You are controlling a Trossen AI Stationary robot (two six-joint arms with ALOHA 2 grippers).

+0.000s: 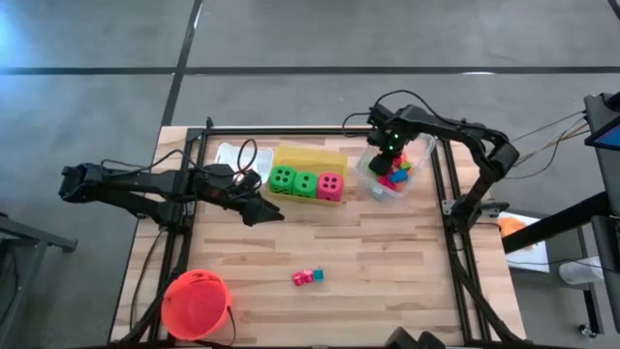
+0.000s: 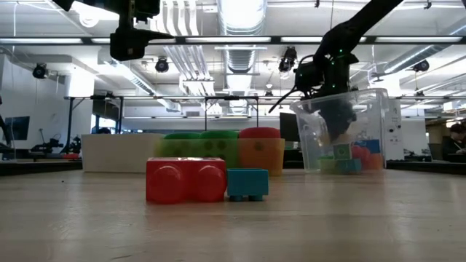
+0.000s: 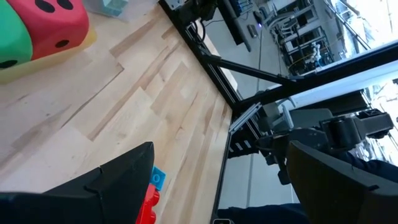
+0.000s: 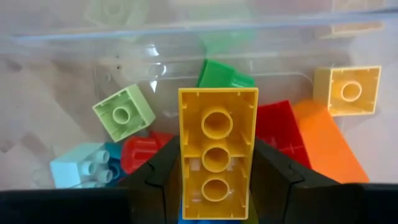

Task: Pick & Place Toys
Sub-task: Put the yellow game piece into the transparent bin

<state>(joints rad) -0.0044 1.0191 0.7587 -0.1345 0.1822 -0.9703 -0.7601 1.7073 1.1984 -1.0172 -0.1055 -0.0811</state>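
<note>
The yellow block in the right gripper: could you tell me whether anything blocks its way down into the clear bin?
Nothing visible does. The right gripper holds the yellow block already inside the clear bin, whose top is open; only loose blocks lie inside it.

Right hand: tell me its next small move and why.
Probably open the fingers and let go. The right hand holds a long yellow block inside the clear bin, where other blocks already lie, so releasing should drop it there.
</note>
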